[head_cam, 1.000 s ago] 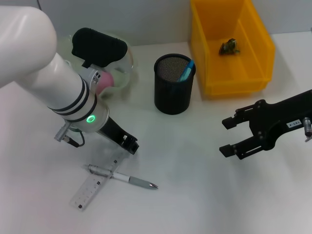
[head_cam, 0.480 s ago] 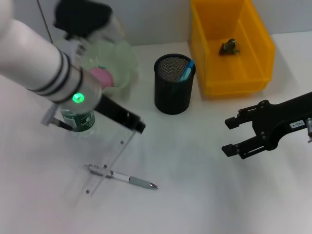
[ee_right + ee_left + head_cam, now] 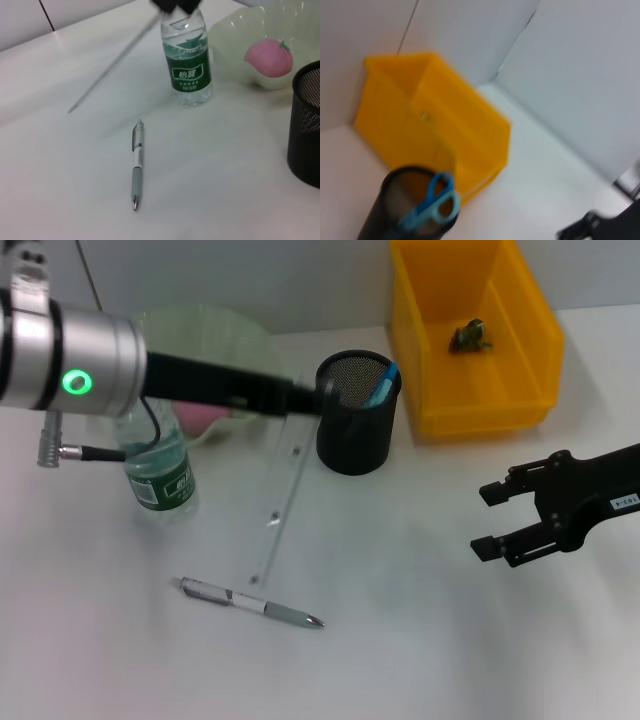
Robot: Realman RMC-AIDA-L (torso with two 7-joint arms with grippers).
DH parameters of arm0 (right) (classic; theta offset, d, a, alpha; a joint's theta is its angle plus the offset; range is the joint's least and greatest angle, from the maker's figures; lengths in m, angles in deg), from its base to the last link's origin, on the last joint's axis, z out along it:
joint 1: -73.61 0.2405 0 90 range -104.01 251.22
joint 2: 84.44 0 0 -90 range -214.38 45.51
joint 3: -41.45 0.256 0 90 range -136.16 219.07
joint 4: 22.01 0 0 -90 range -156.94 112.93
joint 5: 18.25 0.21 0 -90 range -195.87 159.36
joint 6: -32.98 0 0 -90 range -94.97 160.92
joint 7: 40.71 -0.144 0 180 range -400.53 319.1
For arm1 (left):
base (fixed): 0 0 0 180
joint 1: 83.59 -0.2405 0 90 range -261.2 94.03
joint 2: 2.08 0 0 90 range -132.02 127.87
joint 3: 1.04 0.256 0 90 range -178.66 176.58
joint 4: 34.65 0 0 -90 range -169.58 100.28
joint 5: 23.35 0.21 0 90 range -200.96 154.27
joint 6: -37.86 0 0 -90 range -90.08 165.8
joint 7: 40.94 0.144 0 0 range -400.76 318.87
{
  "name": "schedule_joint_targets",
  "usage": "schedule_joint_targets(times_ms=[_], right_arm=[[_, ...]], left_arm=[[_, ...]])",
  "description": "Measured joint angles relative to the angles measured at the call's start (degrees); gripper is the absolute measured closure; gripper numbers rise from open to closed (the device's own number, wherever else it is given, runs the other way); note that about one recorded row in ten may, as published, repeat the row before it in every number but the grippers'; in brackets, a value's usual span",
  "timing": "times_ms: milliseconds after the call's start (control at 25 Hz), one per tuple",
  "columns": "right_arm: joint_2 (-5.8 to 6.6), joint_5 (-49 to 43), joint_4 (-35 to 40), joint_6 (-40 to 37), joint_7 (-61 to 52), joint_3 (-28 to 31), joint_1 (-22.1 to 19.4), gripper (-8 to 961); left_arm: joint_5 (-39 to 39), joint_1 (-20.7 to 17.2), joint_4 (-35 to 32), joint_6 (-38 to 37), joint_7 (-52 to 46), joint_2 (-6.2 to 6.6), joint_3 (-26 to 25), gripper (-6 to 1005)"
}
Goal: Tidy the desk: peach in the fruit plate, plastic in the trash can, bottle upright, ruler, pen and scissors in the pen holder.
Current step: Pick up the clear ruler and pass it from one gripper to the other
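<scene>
From my console, what's left is the white tabletop (image 3: pixel 430 650), plain and matte, filling most of the head view and running right out to its near edge. Behind it I see a pale grey wall (image 3: pixel 310 280) meeting the table's far edge. A thin dark seam (image 3: pixel 46 14) runs down the wall in the right wrist view. In the left wrist view the wall reads as flat pale panels with narrow joints between them.

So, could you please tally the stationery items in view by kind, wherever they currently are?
Clear plastic ruler, held by the left claw: 1
Silver-and-white click pen: 1
Blue-handled scissors in the black mesh pen holder: 1
Total: 3
</scene>
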State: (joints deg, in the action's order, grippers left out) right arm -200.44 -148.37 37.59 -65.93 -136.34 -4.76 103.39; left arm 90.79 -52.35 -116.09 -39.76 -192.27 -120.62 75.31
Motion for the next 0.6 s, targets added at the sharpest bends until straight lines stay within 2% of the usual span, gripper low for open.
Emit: schedule_joint_targets(times_ms=[40, 200, 360, 400, 480, 600], right_arm=[[-0.05, -0.01, 0.02, 0.07, 0.07, 0.0, -0.07, 155], [-0.11, -0.04, -0.01, 0.93, 0.33, -0.01, -0.35, 156], [-0.41, -0.05, -0.07, 1.78, 0.97, -0.02, -0.57, 156], [-0.41, -0.05, -0.07, 1.78, 0.97, -0.02, -0.57, 155], [-0.53, -0.05, -0.08, 2.31, 1.03, -0.02, -0.72, 155], [-0.74, 0.14, -0.11, 3.32, 1.07, -0.01, -1.23, 156]], left_arm=[[0.0, 0.0, 0.0, 0.0, 0.0, 0.0, 0.0, 607], [-9.49, -3.13, 0.46, 4.04, 7.32, -0.09, 0.19, 603], [-19.08, -4.91, 3.63, 7.76, 17.47, -0.34, 1.23, 599], [-19.08, -4.91, 3.63, 7.76, 17.47, -0.34, 1.23, 598], [-25.61, -5.49, 7.53, 10.12, 25.01, -0.32, 2.39, 596], [-37.04, -5.55, 17.17, 12.29, 39.51, -0.37, 2.74, 593]])
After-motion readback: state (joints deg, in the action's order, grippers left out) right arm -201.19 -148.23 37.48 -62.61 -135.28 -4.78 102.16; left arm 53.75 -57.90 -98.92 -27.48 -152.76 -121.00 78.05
